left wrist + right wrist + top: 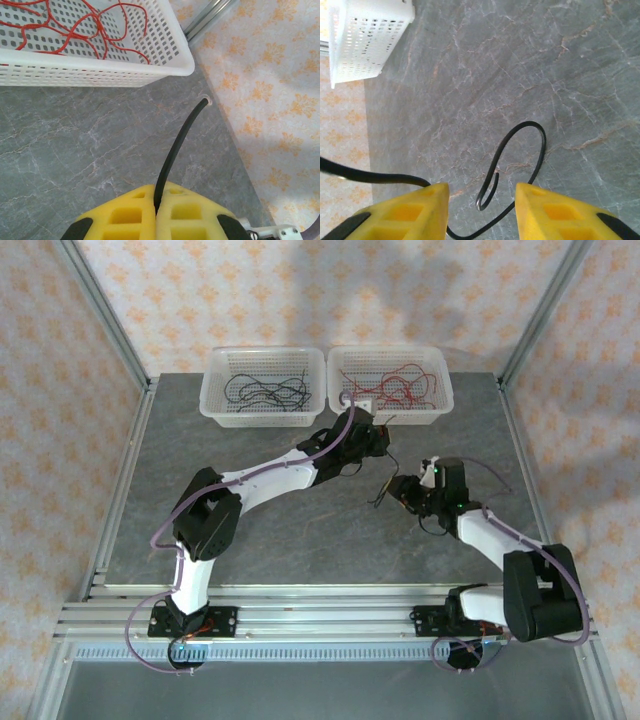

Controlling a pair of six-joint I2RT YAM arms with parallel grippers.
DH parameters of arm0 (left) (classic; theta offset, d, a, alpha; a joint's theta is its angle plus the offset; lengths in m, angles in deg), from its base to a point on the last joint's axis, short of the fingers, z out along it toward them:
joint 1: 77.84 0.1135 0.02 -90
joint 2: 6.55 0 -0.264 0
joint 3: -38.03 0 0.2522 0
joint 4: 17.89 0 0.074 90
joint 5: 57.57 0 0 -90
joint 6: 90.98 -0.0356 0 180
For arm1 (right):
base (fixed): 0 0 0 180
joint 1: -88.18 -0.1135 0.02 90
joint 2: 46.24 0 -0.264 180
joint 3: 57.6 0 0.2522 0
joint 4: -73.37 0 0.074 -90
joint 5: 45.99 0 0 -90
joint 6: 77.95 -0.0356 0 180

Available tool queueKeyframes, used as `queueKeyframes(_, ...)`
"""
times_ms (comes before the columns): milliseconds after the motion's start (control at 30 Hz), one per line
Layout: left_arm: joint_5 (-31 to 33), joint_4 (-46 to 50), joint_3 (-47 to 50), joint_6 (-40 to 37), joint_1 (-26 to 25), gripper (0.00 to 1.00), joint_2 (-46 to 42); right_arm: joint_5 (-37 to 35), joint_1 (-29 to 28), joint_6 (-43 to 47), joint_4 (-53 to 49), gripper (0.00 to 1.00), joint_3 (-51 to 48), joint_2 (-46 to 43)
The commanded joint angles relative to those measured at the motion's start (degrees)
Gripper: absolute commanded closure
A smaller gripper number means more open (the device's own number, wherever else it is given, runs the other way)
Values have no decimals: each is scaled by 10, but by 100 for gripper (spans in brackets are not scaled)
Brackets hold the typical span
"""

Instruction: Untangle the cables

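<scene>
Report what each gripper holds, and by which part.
Left gripper: shut on a black cable, pinched along its length, free end sticking out. Right gripper: open, nothing held; a black loop lies between its fingers.

**Stone, plastic and bare metal**

The worktop (300, 530) looks like grey veined stone, smooth and matt. The basket (100, 72) is white perforated plastic with a slight sheen. The black cable (543, 142) has a smooth, faintly glossy jacket, while the red cables (98, 23) look matt. The left tool (159, 192) and right tool (480, 192) have matt yellow plastic fingers. The frame rails (330, 612) are ribbed bare metal.
</scene>
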Motion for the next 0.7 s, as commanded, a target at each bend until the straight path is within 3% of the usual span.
queueKeyframes(0,-9,-21,4,-2,-1,100,-32,2,20,26,-17,61,13,-34)
queueKeyframes(100,-12,-20,3,-2,-1,100,-30,14,41,27,-17,60,10,-49)
queueKeyframes(667,-12,-22,7,-4,-1,100,-36,66,44,-18,75,58,-6,52)
